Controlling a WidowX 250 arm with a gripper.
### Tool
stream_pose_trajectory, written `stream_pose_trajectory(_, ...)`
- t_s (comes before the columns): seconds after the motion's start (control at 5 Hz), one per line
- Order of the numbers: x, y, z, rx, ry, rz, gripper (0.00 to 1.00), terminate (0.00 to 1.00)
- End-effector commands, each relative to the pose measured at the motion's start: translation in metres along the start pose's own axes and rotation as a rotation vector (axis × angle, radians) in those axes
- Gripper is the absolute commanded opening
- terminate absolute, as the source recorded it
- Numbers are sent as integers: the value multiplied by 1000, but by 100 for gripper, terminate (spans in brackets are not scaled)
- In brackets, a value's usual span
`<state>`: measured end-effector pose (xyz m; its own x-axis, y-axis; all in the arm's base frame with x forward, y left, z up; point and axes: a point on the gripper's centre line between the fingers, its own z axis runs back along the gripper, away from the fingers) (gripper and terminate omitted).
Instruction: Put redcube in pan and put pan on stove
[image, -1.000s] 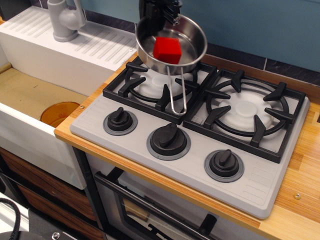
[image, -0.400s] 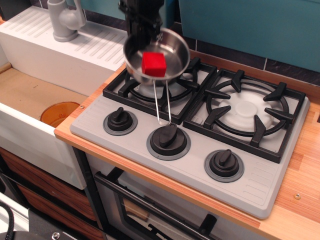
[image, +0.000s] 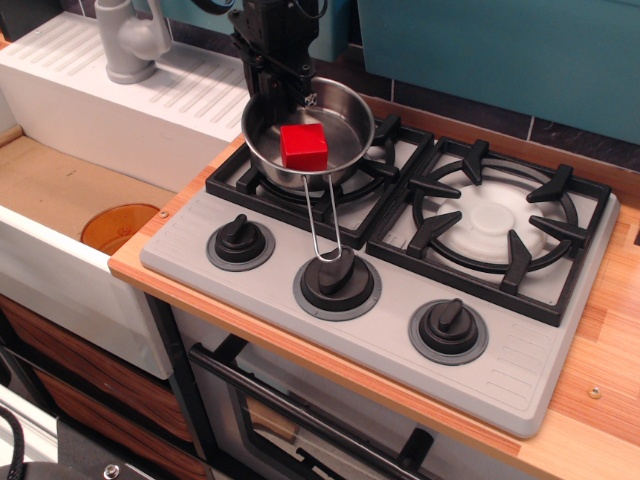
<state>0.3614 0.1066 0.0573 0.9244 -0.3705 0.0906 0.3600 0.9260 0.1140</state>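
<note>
The shiny steel pan (image: 340, 120) rests on or just above the left burner grate (image: 262, 177) of the grey stove (image: 530, 350). The redcube (image: 303, 147) lies inside the pan near its front. The pan's wire loop handle (image: 322, 220) points toward the middle knob. My black gripper (image: 277, 93) comes down from above and is shut on the pan's back-left rim.
A right burner grate (image: 495, 220) and three black knobs (image: 338, 281) sit on the stove. A white sink (image: 60, 200) with a grey tap (image: 128, 40) and orange bowl (image: 118, 225) lies to the left. A teal wall (image: 500, 50) is behind.
The gripper has carried the pan with the redcube left and downward, from above the back of the left burner to the grate. The handle now reaches toward the middle knob.
</note>
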Motion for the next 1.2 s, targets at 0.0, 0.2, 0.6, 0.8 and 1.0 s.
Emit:
stream_pose_trajectory(0.0, 7, 0, 33, 24, -13, 0, 100, 0)
stream_pose_trajectory(0.2, 9, -3, 45, 28, 1, -4, 100, 0)
stream_pose_trajectory(0.6, 13, -10, 71, 53, 20, 3, 100, 0)
stream_pose_trajectory(0.8, 14, -15, 83, 60, 32, 8, 100, 0)
stream_pose_trajectory(1.0, 14, -22, 89, 63, 40, 15, 100, 0)
